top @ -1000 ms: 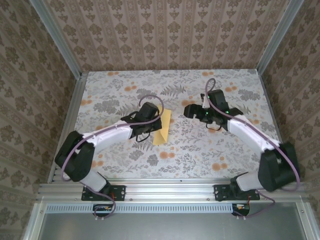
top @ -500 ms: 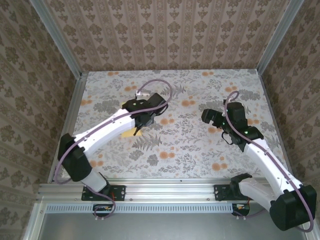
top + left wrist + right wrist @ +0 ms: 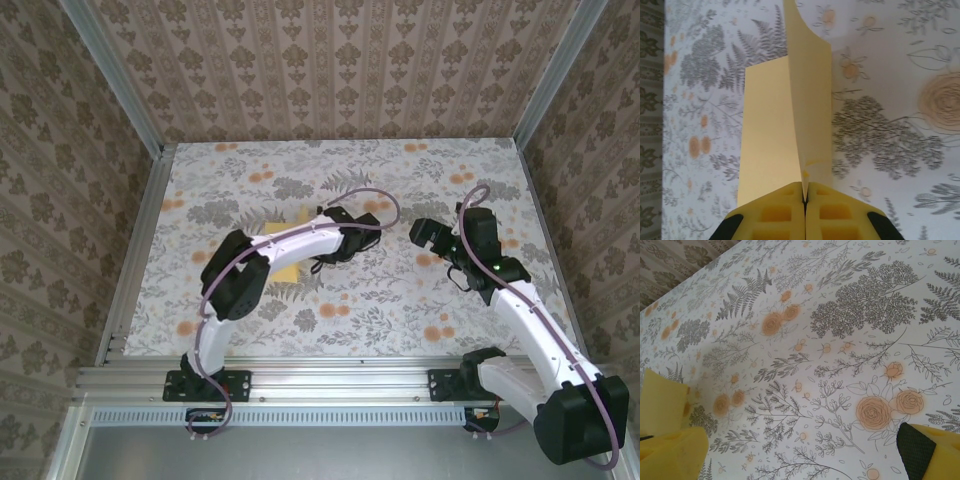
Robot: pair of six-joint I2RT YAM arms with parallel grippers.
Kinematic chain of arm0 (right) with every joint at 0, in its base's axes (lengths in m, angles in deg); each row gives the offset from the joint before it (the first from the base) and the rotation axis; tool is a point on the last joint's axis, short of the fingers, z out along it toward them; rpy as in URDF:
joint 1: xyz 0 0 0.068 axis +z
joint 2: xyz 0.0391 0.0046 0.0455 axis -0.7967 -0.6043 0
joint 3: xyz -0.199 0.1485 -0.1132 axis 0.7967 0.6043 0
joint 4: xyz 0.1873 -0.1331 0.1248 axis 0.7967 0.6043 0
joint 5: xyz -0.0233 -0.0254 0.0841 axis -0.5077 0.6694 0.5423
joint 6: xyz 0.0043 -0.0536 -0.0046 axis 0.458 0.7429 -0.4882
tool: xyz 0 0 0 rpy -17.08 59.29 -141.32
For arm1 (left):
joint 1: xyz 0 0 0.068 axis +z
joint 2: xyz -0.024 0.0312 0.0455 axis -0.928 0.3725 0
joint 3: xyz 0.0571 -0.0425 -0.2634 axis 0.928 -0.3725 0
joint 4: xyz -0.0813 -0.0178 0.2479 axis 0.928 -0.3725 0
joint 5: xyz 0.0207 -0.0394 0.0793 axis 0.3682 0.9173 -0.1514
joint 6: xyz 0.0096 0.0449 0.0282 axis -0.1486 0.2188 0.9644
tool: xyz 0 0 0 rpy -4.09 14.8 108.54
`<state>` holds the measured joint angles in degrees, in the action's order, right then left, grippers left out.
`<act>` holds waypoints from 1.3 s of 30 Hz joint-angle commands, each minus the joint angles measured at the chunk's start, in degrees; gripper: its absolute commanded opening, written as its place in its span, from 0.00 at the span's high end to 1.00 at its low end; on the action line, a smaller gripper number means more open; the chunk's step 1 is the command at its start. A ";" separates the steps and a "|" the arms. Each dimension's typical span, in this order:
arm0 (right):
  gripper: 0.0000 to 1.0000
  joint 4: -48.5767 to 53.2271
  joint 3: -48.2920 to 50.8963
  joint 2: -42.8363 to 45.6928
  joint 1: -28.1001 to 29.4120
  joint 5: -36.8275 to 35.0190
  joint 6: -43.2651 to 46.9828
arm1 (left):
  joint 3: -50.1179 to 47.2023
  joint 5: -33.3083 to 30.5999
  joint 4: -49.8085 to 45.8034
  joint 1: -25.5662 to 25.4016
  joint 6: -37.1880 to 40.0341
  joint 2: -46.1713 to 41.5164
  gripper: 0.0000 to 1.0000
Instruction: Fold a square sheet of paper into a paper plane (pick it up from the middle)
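Paper (image 3: pixel 767 130) is resting on the surface (image 3: pixel 890 125), the free edge of its raised flap clenched in your left fingers (image 3: pixel 775 212); your right fingers (image 3: pixel 675 455) are hanging released, well apart from it. Lift slowly, keeping both halves even.

The paper (image 3: pixel 767 125) is plain bright yellow, the table (image 3: pixel 400 300) white with grey foliage and orange flower prints.
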<state>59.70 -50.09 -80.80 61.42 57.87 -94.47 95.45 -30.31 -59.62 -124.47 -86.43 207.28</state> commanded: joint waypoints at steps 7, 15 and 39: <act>0.00 1.49 1.01 1.58 -0.86 -1.85 -1.70 | 8.60 5.72 1.53 -3.63 0.48 8.86 0.88; 0.00 2.53 1.91 2.95 -1.04 -3.73 -3.39 | 8.54 11.37 6.15 -4.04 2.24 10.08 0.78; 0.04 -4.21 -3.41 -15.67 8.87 14.17 -0.92 | -16.75 32.02 30.99 2.12 2.75 -25.19 0.32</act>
<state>58.06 -50.38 -93.79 66.34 67.95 -96.83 84.95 -2.83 -33.88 -124.90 -81.60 183.87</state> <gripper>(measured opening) 0.961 0.671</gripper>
